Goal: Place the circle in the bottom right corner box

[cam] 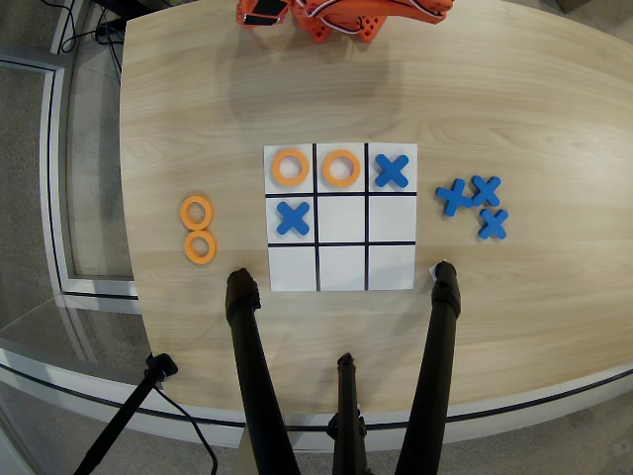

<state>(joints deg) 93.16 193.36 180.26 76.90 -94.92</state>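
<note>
Overhead view. The orange arm [346, 15] is cut off by the top edge, and its gripper's jaw state cannot be read. The wooden table [514, 109] is cut off at the top and right edges. 3 black tripod legs [252, 366] run out through the bottom edge and hide strips of the tabletop; the leg tips stand just beside the board's [341, 269] lower corners, contact not determinable. A black stand [124, 421] at lower left is cut off by the bottom edge. Cables [74, 25] at upper left are too small to identify.
</note>
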